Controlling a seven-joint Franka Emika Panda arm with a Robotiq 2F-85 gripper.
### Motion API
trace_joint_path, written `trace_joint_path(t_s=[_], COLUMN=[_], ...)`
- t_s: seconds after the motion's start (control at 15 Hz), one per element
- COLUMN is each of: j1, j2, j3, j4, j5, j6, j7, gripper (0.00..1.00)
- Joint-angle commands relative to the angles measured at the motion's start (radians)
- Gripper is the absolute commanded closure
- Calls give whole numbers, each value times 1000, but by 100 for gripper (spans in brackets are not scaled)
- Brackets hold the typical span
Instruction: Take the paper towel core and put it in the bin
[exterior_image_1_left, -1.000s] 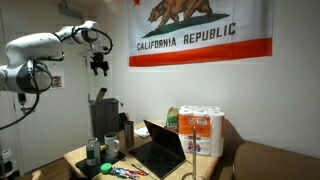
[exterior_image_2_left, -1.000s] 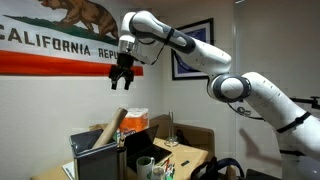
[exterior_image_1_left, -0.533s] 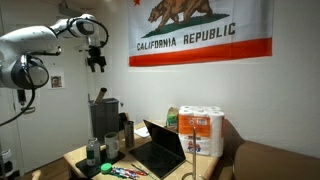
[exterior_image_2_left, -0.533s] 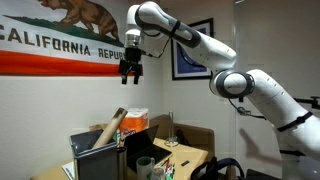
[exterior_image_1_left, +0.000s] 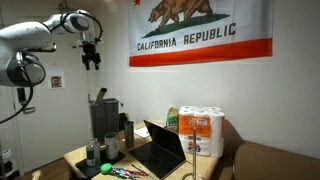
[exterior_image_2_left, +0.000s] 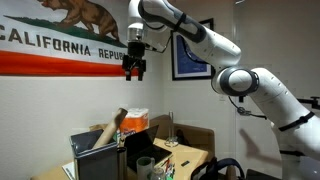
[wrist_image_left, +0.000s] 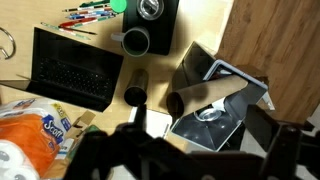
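Note:
The paper towel core (exterior_image_2_left: 110, 128), a long brown tube, leans at a slant with its lower end inside the bin (exterior_image_2_left: 92, 162). In the wrist view the core (wrist_image_left: 200, 92) rests on the rim of the dark grey bin (wrist_image_left: 196, 62), open end towards the table. In an exterior view the bin (exterior_image_1_left: 103, 122) stands at the table's left end. My gripper (exterior_image_1_left: 91, 56) hangs high above the table near the flag, open and empty. It also shows in an exterior view (exterior_image_2_left: 134, 66) and in the wrist view (wrist_image_left: 190, 160).
An open laptop (exterior_image_1_left: 160, 148) sits mid-table. A wrapped pack of white paper towels (exterior_image_1_left: 202, 130) stands behind it. Small cups (wrist_image_left: 135, 40) and coloured markers (wrist_image_left: 90, 12) lie near the bin. A flag (exterior_image_1_left: 200, 35) hangs on the wall.
My gripper has risen a little and drifted sideways along the wall, still open and empty. The core and the bin have not moved.

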Motion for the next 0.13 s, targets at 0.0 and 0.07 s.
trace_joint_path(t_s=[0.0,0.07], j1=[-1,-2], j2=[-3,-1], j3=[0,0], j4=[-9,-9], j5=[1,1], j6=[4,4], j7=[-1,-1], gripper=[0,0])
